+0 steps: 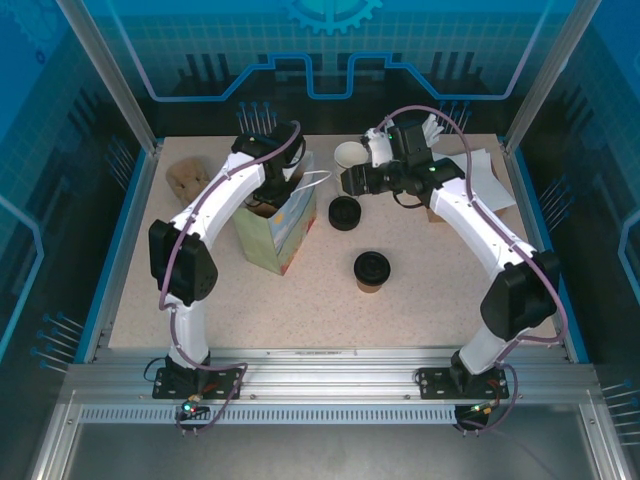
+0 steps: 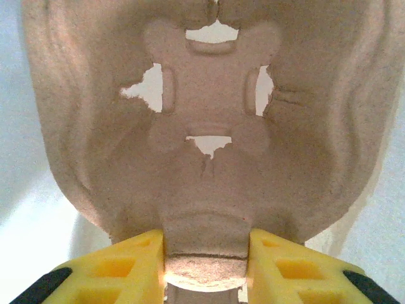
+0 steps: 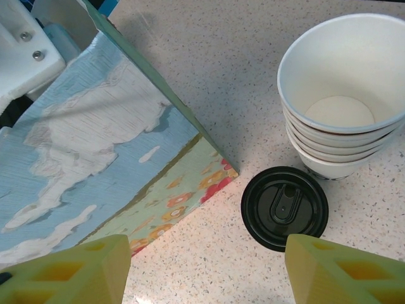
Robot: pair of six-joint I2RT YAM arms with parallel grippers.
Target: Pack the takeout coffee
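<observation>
Plainly the left pincer (image 2: pixel 205 253) pinches a pulp carrier (image 2: pixel 209 126) by its edge at the bag (image 1: pixel 278 228) mouth, likely to line it for the cup; the right pincer (image 3: pixel 209 269) hangs spread above a loose lid (image 3: pixel 285 208); the coffee (image 1: pixel 371 270) stands lower centre on the tabletop (image 1: pixel 300 310).

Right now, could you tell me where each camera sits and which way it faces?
Top external: above and behind, looking down on the table; both arms show.
Left wrist: on the left arm, facing a pulp carrier clamped in the left jaws.
Right wrist: on the right arm, looking down at a black lid and cup stack; right jaws open.
Shared: top and right wrist both see the painted bag.
</observation>
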